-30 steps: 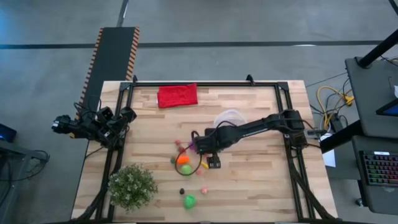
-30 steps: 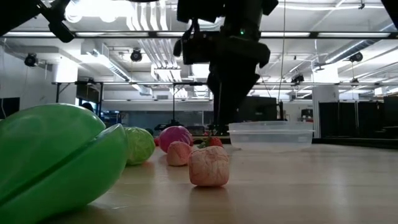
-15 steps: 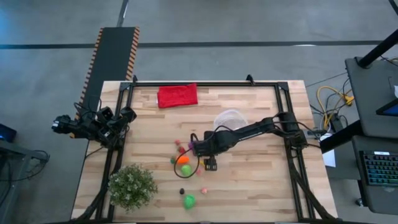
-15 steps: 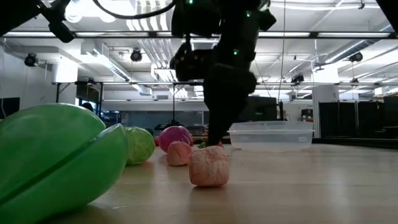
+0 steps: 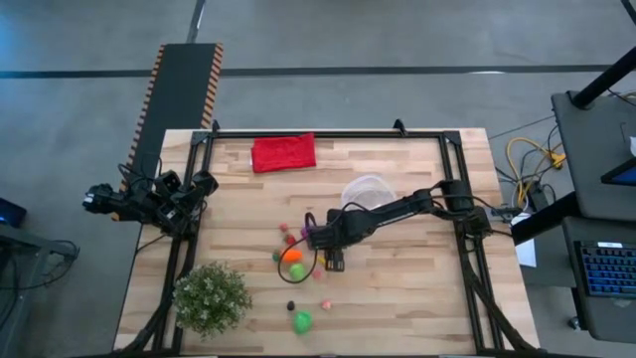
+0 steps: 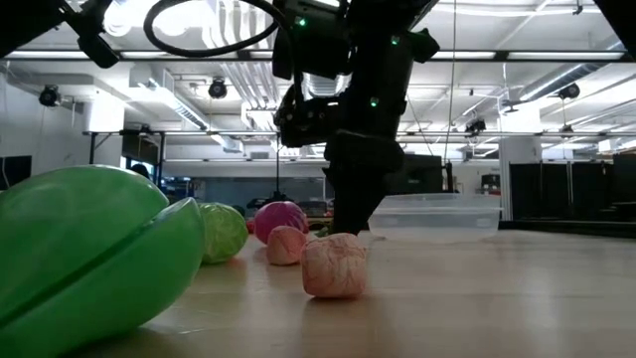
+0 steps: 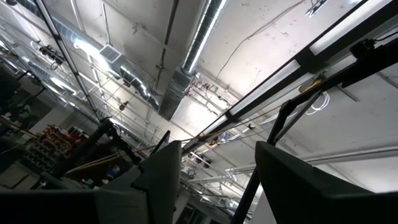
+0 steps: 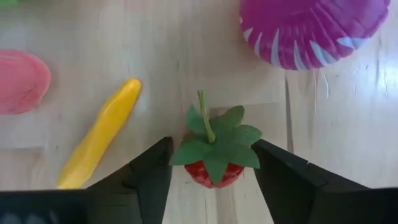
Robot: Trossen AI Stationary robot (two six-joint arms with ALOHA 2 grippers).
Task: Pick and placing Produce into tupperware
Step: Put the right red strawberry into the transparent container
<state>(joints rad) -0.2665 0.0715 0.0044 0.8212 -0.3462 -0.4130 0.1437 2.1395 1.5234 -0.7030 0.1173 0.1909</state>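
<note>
right hand: my right hand (image 8: 211, 165) is low over the surface (image 5: 397, 288), its fingers apart on either side of a strawberry (image 8: 213, 155); I cannot tell if they touch it.
strawberry: between the fingers, leafy stem toward the camera, squat, no long axis to line up with.
neighbours: a yellow banana (image 8: 99, 134) lies just beside, slanted; a magenta piece (image 8: 314, 31) is beyond.
tub: the clear tub (image 5: 366, 191) sits near, back toward the right arm's base.
left hand: parked above the surface's left edge (image 5: 149, 202), fingers apart; I judge the right arm nearer.
</note>
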